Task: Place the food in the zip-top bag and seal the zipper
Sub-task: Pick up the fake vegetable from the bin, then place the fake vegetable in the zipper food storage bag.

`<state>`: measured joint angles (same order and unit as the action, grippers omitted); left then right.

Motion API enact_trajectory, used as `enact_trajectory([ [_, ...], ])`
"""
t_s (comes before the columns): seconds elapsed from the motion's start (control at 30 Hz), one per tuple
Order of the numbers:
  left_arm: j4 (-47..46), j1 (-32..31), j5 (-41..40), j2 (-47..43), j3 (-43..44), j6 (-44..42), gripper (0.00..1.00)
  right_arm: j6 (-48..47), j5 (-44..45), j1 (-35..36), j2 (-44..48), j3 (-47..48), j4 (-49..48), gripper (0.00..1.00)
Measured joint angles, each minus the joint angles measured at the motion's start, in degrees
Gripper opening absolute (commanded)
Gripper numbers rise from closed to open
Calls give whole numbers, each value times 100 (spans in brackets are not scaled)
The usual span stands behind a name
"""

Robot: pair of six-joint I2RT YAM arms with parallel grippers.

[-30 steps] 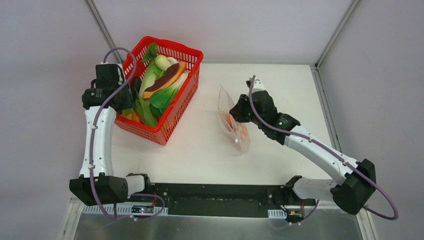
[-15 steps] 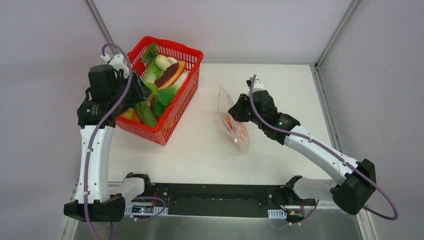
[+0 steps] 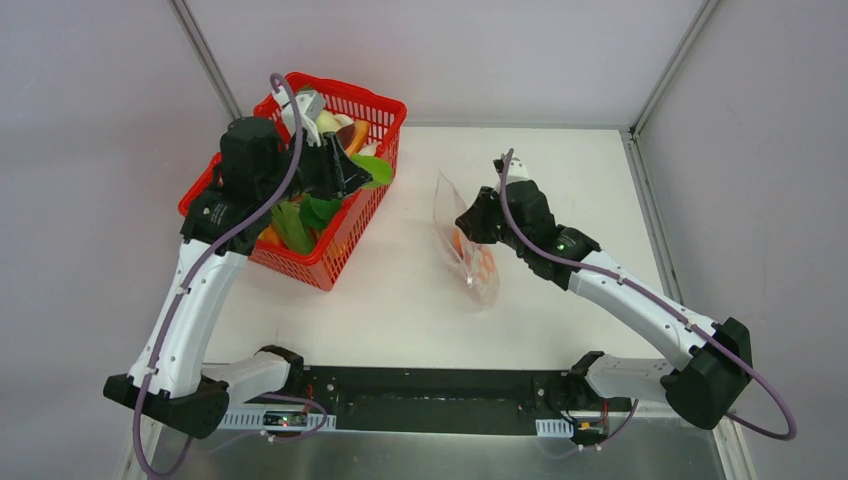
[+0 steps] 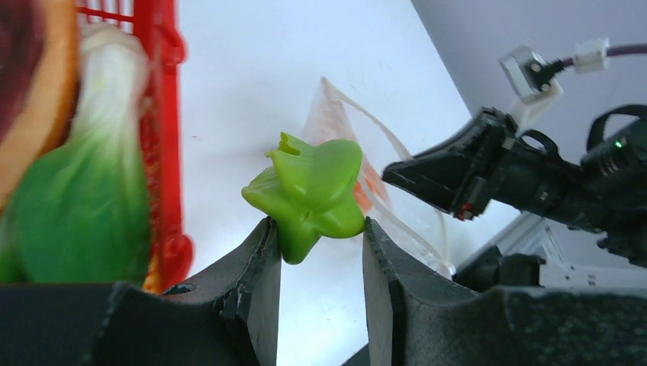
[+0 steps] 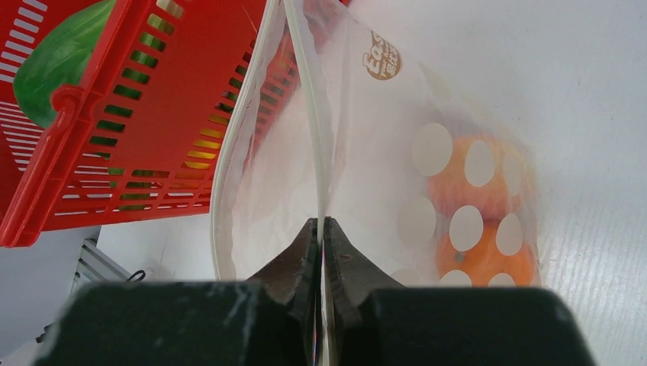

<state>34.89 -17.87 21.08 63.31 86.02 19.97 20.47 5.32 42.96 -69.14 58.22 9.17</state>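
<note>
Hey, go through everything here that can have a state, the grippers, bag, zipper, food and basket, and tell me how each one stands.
left gripper: shut on the green leafy piece, up in the air
green leafy piece: held, not in the bag
right gripper: shut on the bag's rim
zip-top bag: mouth open
zipper: unsealed, strips apart
orange fruit: inside the bag
red basket: holds more produce

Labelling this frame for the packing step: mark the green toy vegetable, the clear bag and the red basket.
green toy vegetable (image 4: 309, 194): left wrist view, middle of its lumpy body.
clear bag (image 5: 358, 130): right wrist view, see-through side panel.
red basket (image 3: 318, 268): top view, near corner wall.
</note>
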Motion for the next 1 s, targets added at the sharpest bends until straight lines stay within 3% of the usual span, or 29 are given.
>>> enact_trajectory([
  [0.5,-546,-1891,391,1484,352,7,2,81,153,-2,280,-168,-197,2],
  [0.9,175,-2109,-387,2116,820,-350,3,42,645,15,448,-168,-151,0],
  [1.0,479,-2120,-601,2181,949,-485,10,37,730,33,455,-168,-149,0],
])
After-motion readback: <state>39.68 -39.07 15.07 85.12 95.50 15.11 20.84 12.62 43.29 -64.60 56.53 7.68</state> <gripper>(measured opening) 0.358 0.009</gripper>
